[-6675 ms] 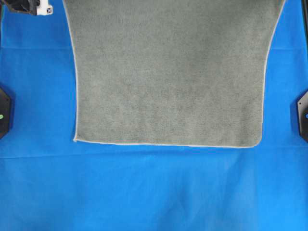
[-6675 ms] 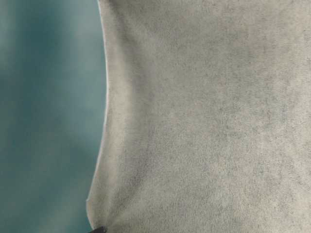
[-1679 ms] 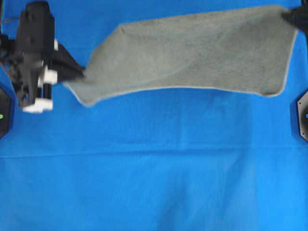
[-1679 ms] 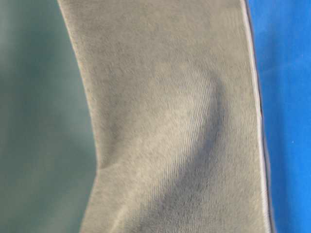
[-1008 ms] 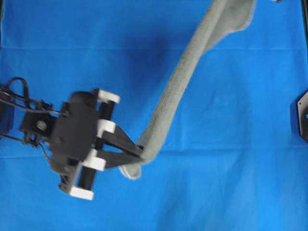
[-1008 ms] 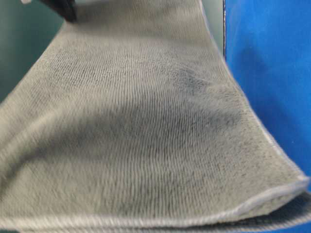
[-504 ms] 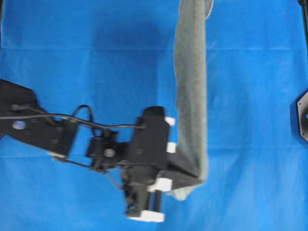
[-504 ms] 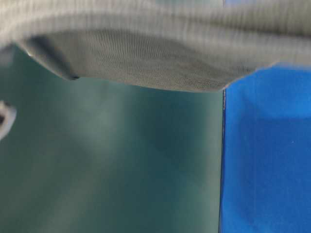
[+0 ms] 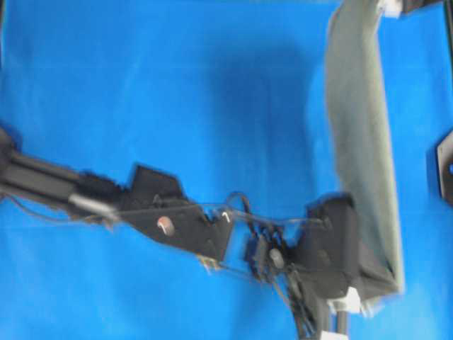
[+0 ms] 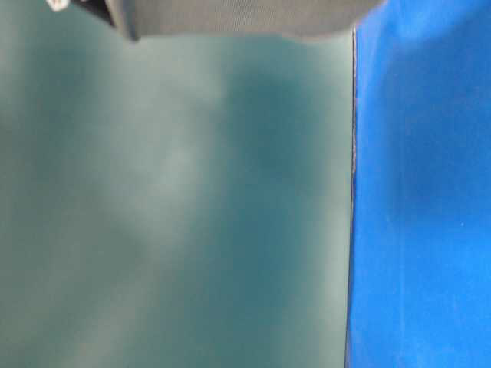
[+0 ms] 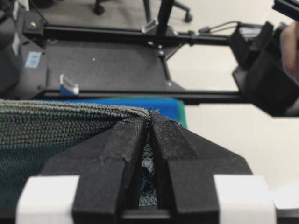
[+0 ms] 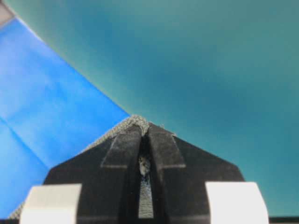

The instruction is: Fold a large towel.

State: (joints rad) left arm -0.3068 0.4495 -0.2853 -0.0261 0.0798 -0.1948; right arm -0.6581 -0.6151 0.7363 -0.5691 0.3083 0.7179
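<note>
Left claw (image 11: 149, 122) stands clamped, its two black fingers (image 11: 114, 154) pressed together with a fold of the towel (image 11: 51, 123) pinched between them; terry pile shows in the narrow slit between the pads and runs off to the left of the wrist view as a taut band. Right claw (image 12: 145, 131) is likewise pressed tight on a corner of the same cloth, grey weave visible in the slit and peeking out at the tips. Seen from overhead, the left claw (image 9: 371, 280) sits low at the right of the frame, its arm (image 9: 163, 223) reaching across from the left edge, blurred. The towel (image 9: 361, 142) hangs between the two grips as a long narrow strip running from the top right corner down to the left claw, its pale stitched edge visible along the right side and at the lower corner. The right claw (image 9: 393, 8) shows only as a white and dark fragment at the top edge. Blue covering (image 9: 177, 106) spreads over the surface beneath, with a dark shadow left of the strip. A black mount (image 9: 444, 166) sits at the right edge. From table level only a grey underside of the towel (image 10: 230, 15) crosses the top, above a blurred teal expanse.
</note>
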